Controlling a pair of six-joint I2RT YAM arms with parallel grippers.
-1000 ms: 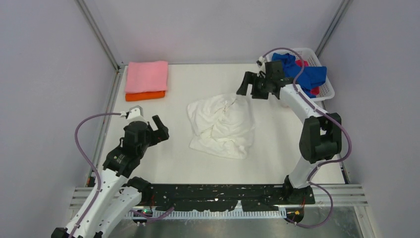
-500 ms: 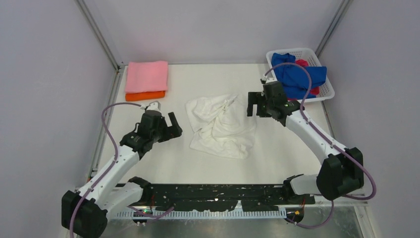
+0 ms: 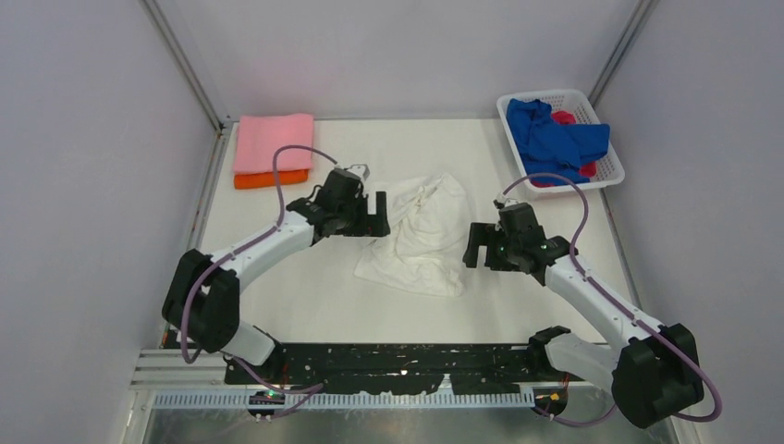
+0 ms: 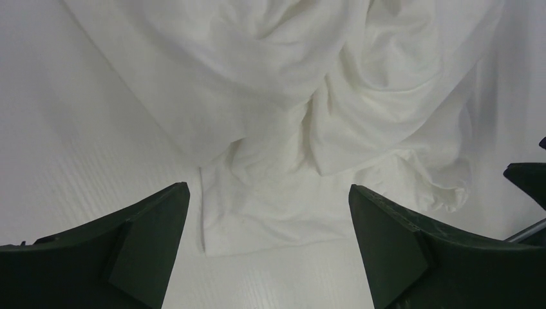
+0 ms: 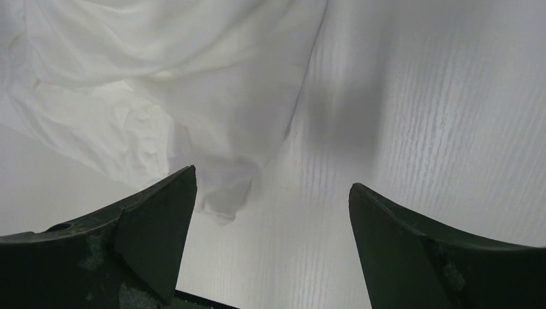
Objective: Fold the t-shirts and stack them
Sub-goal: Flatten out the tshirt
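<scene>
Item: white shirt (image 3: 421, 231); location: middle of the table (image 3: 305, 296), between the two grippers, crumpled and unfolded.

Orientation: long axis runs near to far, the far end leaning a little toward the right; the near edge lies flatter and straighter and the far end is bunched into twists; probably hem near and collar far, though no neckline, sleeve or print can be made out in any view.

Left gripper (image 3: 374, 220): fingers spread wide, nothing between them; at the shirt's far left edge, facing a flat flap and heavy folds in the left wrist view.

Right gripper (image 3: 473, 250): fingers likewise spread and empty; just beside the shirt's near right edge, over a thin trailing corner and bare table.

Other stock: pink shirt (image 3: 274, 143) folded on top of orange shirt (image 3: 270, 178) at the far left; blue shirt (image 3: 555, 139) and red shirt (image 3: 564, 118) loose in the basket (image 3: 612, 173) at the far right.

Hazards, as judged:
- the left fingers may close on several layers at once, because the folds overlap, so the shirt lifts as a bundle rather than opening;
- the right fingers may close on table alone, because the corner there is narrow;
- the two grips may land on unmatched points, so spreading twists the cloth;
- a dragged shirt may slide off toward the stack.
</scene>
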